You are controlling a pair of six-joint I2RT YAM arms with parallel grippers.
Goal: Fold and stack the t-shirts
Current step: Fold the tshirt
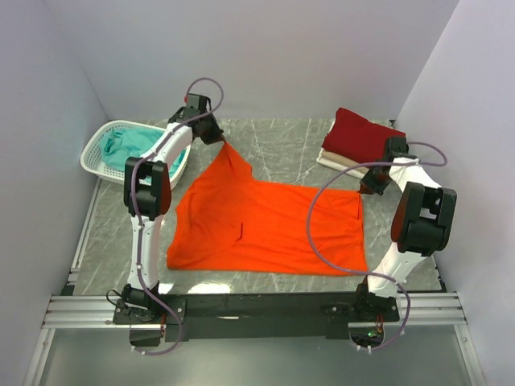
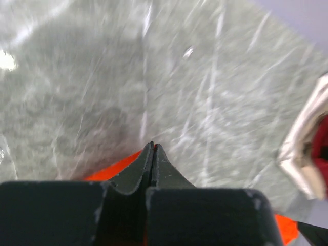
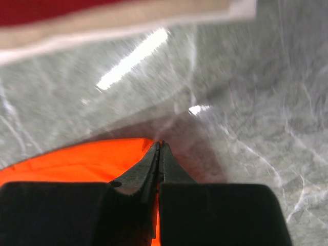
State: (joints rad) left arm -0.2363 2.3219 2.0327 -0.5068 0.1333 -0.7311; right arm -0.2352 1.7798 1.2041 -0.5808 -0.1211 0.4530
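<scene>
Bright orange t-shirt [image 1: 265, 229] lies spread over the near half of the marble table [image 1: 282, 145]. Its far left corner peaks up into the left gripper [image 1: 223, 143], pinched tight on it; the right gripper [image 1: 364, 188] is clamped on the far right corner. Beyond, a dark red t-shirt [image 1: 362, 137] hides most of a cream-white t-shirt [image 1: 338, 161]. Far left, a teal t-shirt [image 1: 133, 146] lies bunched in a basket [image 1: 92, 153]. Both wrist views are blurred.

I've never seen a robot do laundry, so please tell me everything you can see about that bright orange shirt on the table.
The orange t-shirt is plain, soft cloth, spread mostly flat on the grey marbled table, with a small crease near its middle. The left claw pinches its far-left corner, holding it raised in a peak. The right claw is shut on its far-right corner, low by the table.
</scene>
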